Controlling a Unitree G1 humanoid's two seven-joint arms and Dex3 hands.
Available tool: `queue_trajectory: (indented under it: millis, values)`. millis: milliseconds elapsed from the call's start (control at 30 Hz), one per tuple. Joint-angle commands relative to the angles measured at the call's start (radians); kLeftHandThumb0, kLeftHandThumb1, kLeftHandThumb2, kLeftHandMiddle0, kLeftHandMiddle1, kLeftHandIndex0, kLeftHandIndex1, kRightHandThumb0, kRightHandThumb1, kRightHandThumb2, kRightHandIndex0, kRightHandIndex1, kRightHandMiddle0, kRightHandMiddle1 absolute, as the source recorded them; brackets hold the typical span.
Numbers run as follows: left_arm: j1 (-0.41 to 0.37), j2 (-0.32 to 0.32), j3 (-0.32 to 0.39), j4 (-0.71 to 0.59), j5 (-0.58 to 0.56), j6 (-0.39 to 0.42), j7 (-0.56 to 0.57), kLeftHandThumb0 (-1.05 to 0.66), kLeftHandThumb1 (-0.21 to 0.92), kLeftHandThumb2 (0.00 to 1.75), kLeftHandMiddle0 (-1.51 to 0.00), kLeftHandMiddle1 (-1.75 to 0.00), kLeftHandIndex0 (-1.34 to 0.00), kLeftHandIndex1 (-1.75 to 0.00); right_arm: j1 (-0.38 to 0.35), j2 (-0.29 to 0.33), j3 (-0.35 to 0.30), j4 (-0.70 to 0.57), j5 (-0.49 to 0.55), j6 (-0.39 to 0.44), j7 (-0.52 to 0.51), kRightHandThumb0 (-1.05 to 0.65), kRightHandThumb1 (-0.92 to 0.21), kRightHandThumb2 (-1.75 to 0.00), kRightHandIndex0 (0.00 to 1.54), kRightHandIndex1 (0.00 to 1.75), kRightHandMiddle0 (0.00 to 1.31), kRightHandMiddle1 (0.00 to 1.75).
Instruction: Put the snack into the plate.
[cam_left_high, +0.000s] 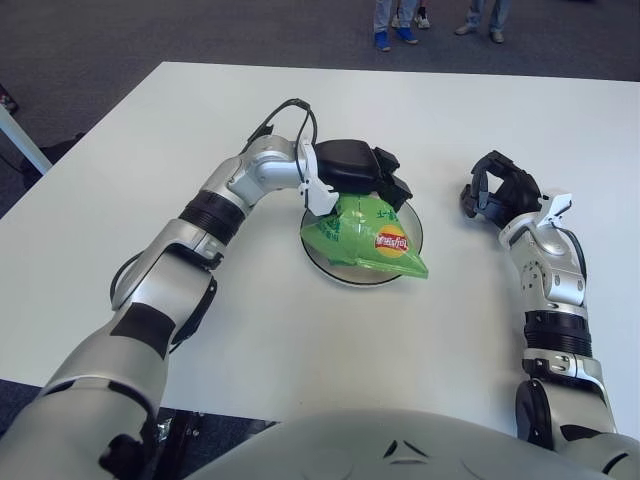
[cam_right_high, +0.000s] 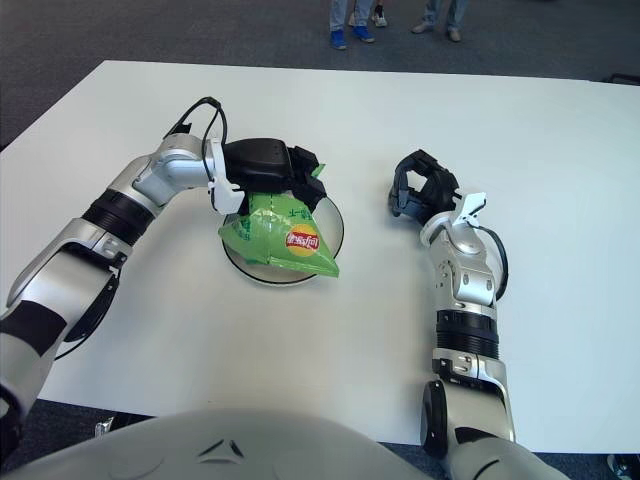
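On plate (cam_left_high: 412, 232), snack (cam_left_high: 365, 235) (left hand (cam_left_high: 365, 172) gripping)

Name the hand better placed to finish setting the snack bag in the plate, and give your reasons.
Left. The left hand already grips the green snack bag at its top, directly over the plate; it likely only needs to let go. The right hand shows right of the plate, holding nothing.

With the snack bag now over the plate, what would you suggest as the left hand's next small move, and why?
Probably open the fingers and let go. The left hand grips the top of the green snack bag, whose body already lies across the plate, with one corner past the near rim. Lowering slightly first might help it settle. The right hand shows to the right of the plate, not involved.
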Motion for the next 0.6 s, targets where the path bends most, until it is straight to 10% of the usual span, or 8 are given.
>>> queue_trajectory:
  millis: [0, 67, 233, 567]
  values:
    - [0.02, 0.016, -0.029, 0.025, 0.009, -0.019, -0.026, 0.05, 0.22, 1.4, -0.67, -1.75, -0.59, -1.63, 0.043, 0.018, 0.008, 0.039, 0.006, 0.054, -0.007, -0.48, -0.34, -1.29, 1.3, 1.75, 0.6, 1.75]
    - [0.001, 0.018, -0.041, 0.039, -0.003, -0.04, -0.048, 0.02, 0.24, 1.36, -0.67, -1.75, -0.55, -1.59, 0.043, 0.018, 0.008, 0.038, 0.006, 0.056, -0.007, -0.48, -0.34, -1.29, 1.3, 1.75, 0.6, 1.75]
    - [-0.047, 0.032, -0.062, 0.073, -0.033, -0.095, -0.099, -0.71, 0.46, 0.88, -0.42, -1.75, -0.07, -1.51, 0.043, 0.018, 0.007, 0.037, 0.007, 0.058, -0.008, -0.48, -0.34, -1.3, 1.3, 1.75, 0.6, 1.75]
    - [-0.107, 0.051, -0.09, 0.094, -0.139, -0.135, -0.223, -0.91, 0.57, 0.68, -0.09, -1.56, 0.0, -0.94, 0.042, 0.017, 0.005, 0.037, 0.012, 0.063, -0.006, -0.48, -0.34, -1.3, 1.3, 1.75, 0.6, 1.75]
